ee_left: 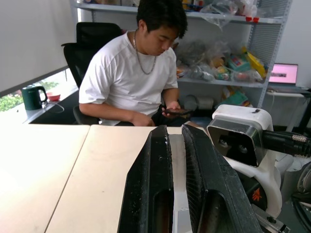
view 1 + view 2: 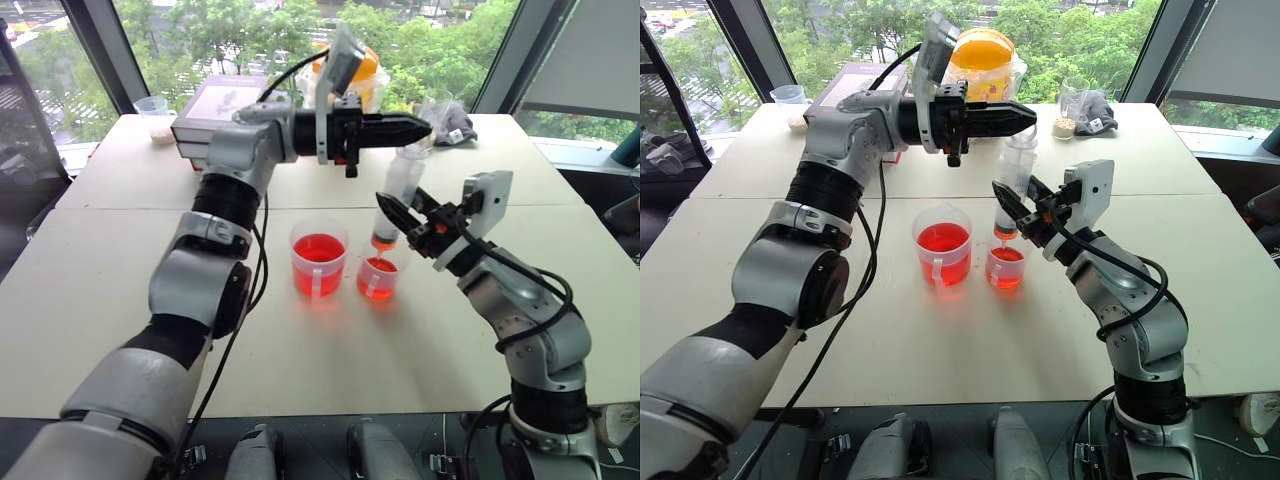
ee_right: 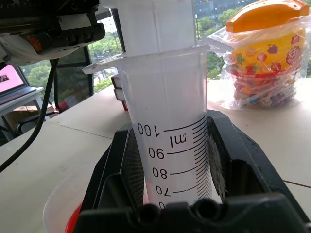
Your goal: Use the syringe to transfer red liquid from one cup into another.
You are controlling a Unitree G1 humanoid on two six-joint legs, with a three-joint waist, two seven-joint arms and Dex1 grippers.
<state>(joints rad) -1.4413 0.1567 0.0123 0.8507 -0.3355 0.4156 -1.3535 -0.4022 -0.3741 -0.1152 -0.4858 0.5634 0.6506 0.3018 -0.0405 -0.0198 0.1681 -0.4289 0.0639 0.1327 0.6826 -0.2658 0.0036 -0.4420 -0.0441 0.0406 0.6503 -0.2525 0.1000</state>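
Note:
The syringe (image 2: 398,190) stands nearly upright over the smaller cup (image 2: 378,278), its orange-red tip (image 2: 383,240) just above the rim. My right gripper (image 2: 408,209) is shut on the syringe's barrel; the right wrist view shows the scale marks (image 3: 175,145) between its black fingers (image 3: 238,165). My left gripper (image 2: 422,127) points level across the table, fingers shut, its tip right at the top of the plunger (image 2: 414,150). Red liquid (image 2: 377,283) sits in the smaller cup. The larger cup (image 2: 320,262) beside it also holds red liquid.
At the table's back lie stacked books (image 2: 215,110), a bag with an orange-lidded jar (image 2: 352,68), a small clear cup with whitish contents (image 2: 152,108), and a dark object (image 2: 455,128). A seated person (image 1: 141,73) faces the table in the left wrist view.

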